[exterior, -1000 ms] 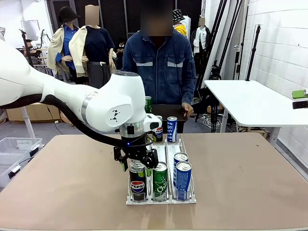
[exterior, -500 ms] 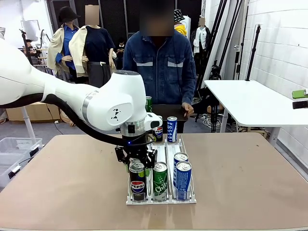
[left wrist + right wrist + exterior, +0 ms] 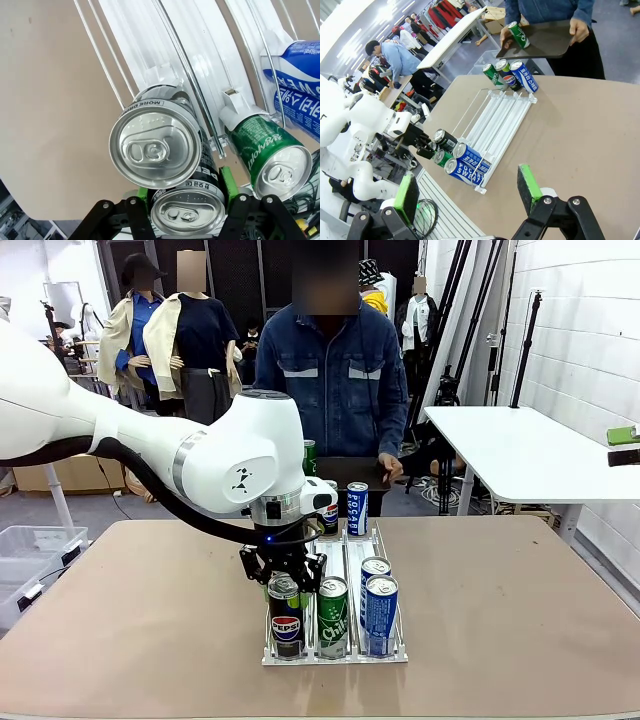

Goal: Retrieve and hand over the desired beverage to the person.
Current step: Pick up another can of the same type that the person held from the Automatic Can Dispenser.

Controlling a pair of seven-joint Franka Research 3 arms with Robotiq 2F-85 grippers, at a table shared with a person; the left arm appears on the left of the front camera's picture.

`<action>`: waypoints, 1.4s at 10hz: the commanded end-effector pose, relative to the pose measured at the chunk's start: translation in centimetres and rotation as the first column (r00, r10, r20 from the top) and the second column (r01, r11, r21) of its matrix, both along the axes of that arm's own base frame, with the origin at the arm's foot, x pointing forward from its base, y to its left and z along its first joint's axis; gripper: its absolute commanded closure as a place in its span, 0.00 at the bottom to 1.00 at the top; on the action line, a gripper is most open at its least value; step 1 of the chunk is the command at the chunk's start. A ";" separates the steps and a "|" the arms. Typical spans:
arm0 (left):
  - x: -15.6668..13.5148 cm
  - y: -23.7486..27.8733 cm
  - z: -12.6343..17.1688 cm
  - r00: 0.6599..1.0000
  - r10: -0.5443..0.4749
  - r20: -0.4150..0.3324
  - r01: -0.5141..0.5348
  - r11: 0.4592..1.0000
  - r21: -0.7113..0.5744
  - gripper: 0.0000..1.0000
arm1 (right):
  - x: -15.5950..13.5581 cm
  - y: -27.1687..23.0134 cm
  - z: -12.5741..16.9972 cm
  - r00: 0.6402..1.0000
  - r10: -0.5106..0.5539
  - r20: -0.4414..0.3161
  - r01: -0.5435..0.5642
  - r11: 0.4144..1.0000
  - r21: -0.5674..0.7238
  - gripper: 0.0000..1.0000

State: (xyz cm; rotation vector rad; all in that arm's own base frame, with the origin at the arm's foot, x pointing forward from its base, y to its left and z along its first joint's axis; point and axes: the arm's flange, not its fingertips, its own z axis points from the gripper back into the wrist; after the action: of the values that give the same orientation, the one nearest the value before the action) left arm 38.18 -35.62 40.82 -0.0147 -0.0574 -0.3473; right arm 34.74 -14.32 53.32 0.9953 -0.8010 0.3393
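**Can gripped, lift and handover to come**

The left gripper (image 3: 285,574) is down over the near end of the rack (image 3: 352,552), in its left lane. In the left wrist view its green pads (image 3: 227,182) press on either side of a Pepsi can (image 3: 187,212), pinching it. A second can (image 3: 155,145) of the same kind stands right against it in that lane. The gripped can looks seated in the rack, so I judge the grasp made and the lift not yet done.

What is left is to raise the can clear, carry it across the table and pass it to the person (image 3: 340,370). The person stands at the far side holding a tray (image 3: 350,472) with a green can (image 3: 308,455) on it. The right gripper (image 3: 467,192) hangs well apart from the rack, fingers spread and empty.
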 end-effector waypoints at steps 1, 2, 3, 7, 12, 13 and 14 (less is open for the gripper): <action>0.0 -0.2 0.2 1.000 0.007 -0.017 -0.007 1.000 0.005 1.00 | 0.2 0.0 0.1 1.000 0.004 0.017 -0.004 1.000 0.020 0.00; 0.0 0.0 0.0 1.000 0.000 0.000 0.000 1.000 0.000 1.00 | 0.2 0.0 0.1 1.000 0.004 0.017 -0.004 1.000 0.020 0.00; 0.0 0.0 0.0 1.000 0.000 0.000 0.000 1.000 0.000 1.00 | 0.2 0.0 0.1 1.000 0.004 0.017 -0.004 1.000 0.020 0.00; 0.0 0.0 0.0 1.000 0.000 0.000 0.000 1.000 0.000 1.00 | 0.2 0.0 0.1 1.000 0.004 0.017 -0.004 1.000 0.020 0.00; -0.3 0.1 7.0 1.000 0.010 -0.006 -0.009 1.000 0.018 1.00 | 0.2 0.0 0.1 1.000 0.004 0.017 -0.004 1.000 0.020 0.00; -0.5 0.0 9.5 0.999 0.007 0.033 -0.009 0.999 0.043 1.00 | 0.2 0.0 0.1 1.000 0.004 0.017 -0.004 1.000 0.020 0.00; -0.6 0.0 12.3 0.997 0.003 0.077 -0.007 0.999 0.049 1.00 | 0.2 0.0 0.1 1.000 0.004 0.017 -0.004 1.000 0.020 0.00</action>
State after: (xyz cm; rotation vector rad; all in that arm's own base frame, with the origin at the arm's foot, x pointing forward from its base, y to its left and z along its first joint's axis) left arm 37.31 -35.69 50.27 0.0193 -0.0768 -0.3445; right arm 34.75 -14.32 53.32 0.9954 -0.8009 0.3392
